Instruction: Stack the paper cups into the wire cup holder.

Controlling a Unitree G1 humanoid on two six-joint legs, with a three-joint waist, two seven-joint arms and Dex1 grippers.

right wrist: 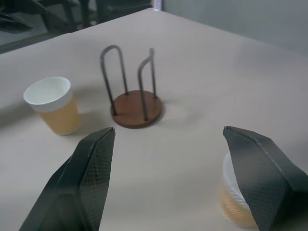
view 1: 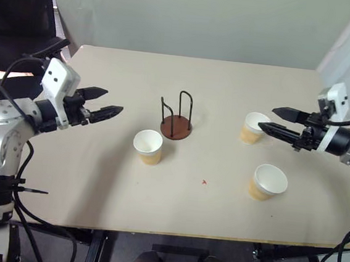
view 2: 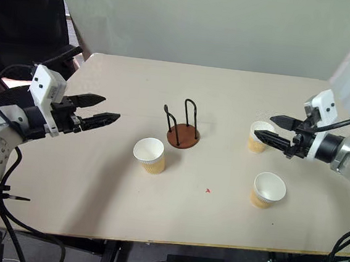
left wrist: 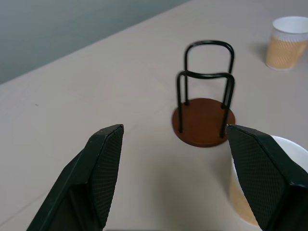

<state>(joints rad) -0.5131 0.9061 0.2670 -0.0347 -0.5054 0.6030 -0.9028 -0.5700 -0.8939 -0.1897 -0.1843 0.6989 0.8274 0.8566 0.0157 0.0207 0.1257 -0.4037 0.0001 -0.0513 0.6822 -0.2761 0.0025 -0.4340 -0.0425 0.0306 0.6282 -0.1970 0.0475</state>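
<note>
The wire cup holder, a reddish-brown disc with two black wire loops, stands empty at the table's middle. Three tan paper cups stand upright: one just in front-left of the holder, one to the right, one nearer the front right. My left gripper hovers open and empty left of the holder, pointing toward it. My right gripper hovers open and empty, its tips over the right cup's rim. In the right wrist view that cup sits partly behind one finger.
A black office chair stands beyond the table's back-left corner. A tiny red mark lies on the beige table between the front cups. The table's front edge runs close below the cups.
</note>
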